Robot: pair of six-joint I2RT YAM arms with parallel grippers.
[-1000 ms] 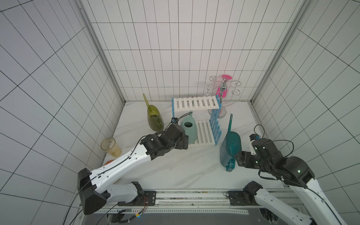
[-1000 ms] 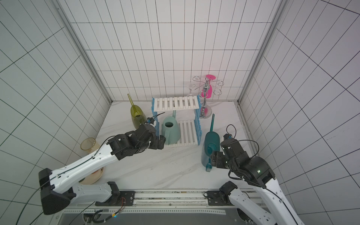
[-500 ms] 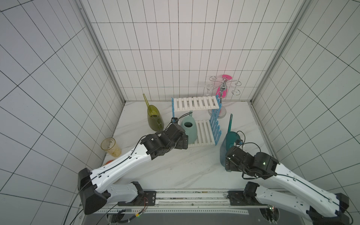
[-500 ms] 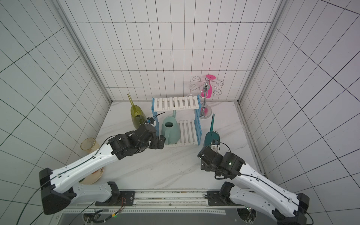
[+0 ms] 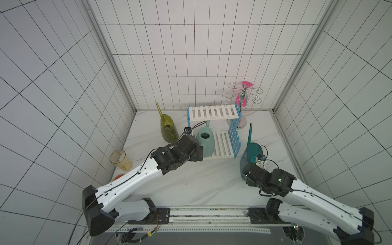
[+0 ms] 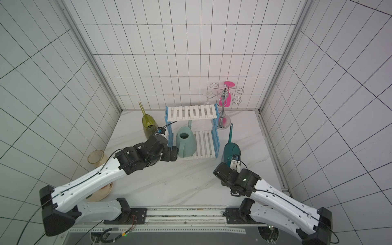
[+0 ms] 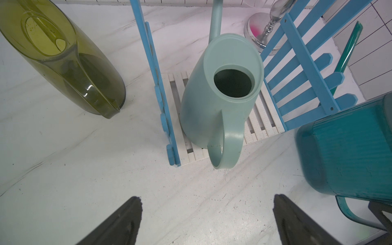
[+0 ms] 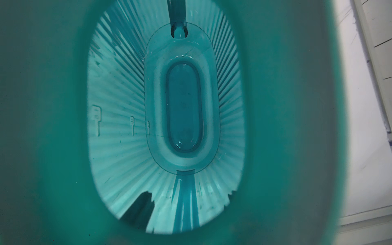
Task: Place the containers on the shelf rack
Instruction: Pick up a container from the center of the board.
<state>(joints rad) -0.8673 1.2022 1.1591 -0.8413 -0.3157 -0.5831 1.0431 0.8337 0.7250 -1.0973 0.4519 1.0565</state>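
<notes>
The mint green can is standing upright on the lower shelf of the shelf rack, its spout pointing toward the back wall and its loop handle facing the robot. The left gripper is hanging just in front of that handle, spread wide and holding nothing. The dark teal can is sitting beside the rack's right frame, outside it, its long spout rising up and back. The right gripper is sitting at its handle side; whether it is clamping the handle I cannot tell. The olive-yellow can is standing on the desk left of the rack, spout angling up toward the back corner
</notes>
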